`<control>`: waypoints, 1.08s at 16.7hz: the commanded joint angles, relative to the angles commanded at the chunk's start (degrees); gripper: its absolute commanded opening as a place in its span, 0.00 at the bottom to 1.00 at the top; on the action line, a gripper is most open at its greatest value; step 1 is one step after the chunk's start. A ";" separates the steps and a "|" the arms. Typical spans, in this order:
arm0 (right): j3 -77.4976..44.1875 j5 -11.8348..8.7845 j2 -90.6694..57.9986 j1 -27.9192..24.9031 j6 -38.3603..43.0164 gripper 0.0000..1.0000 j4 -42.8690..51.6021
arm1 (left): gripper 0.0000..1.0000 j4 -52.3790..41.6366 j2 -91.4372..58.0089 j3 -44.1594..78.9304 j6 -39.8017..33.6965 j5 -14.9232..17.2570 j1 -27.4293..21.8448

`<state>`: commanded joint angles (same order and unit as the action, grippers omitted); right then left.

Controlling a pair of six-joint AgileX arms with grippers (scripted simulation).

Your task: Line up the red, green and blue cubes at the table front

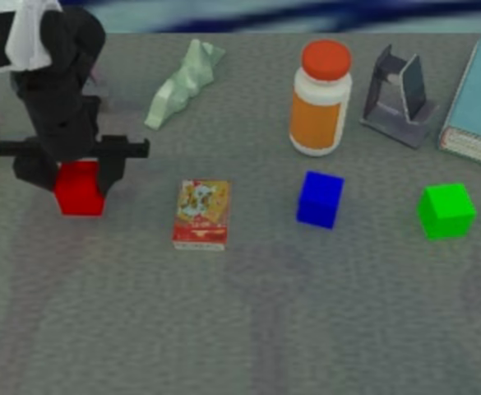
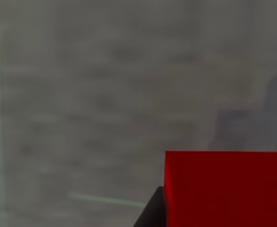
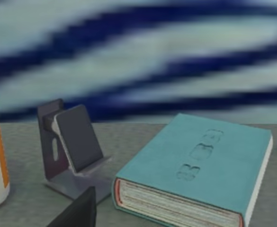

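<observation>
Wide grey speckled table [image 1: 248, 329] underneath; left gripper [image 1: 80, 177] sits over the small bright red solid cube [image 1: 80, 197], jaws straddling its flat sides, whether clamped I can't tell. It looks rigid, light, smooth: squeeze opposite faces mid-height.

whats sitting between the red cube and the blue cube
In the top view, the printed card box lies flat on the table between the red cube, under the left gripper, and the blue cube.
</observation>
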<state>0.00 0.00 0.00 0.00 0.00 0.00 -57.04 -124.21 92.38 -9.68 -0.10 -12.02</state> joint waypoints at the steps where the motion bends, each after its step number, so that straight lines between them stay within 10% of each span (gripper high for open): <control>1: 0.00 0.00 0.00 0.00 0.00 1.00 0.00 | 0.00 -2.49 0.75 1.39 -0.02 -0.01 0.17; 10: 0.00 0.00 0.00 0.00 0.00 1.00 0.00 | 0.00 -6.61 3.09 3.66 -0.81 -0.07 -0.62; 18: 0.00 0.00 0.00 0.00 0.00 1.00 0.00 | 0.00 -5.44 14.64 -9.96 -22.09 -0.63 -19.92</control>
<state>0.00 0.00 0.00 0.00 0.00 0.00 -62.49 -109.57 82.42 -31.77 -0.73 -31.94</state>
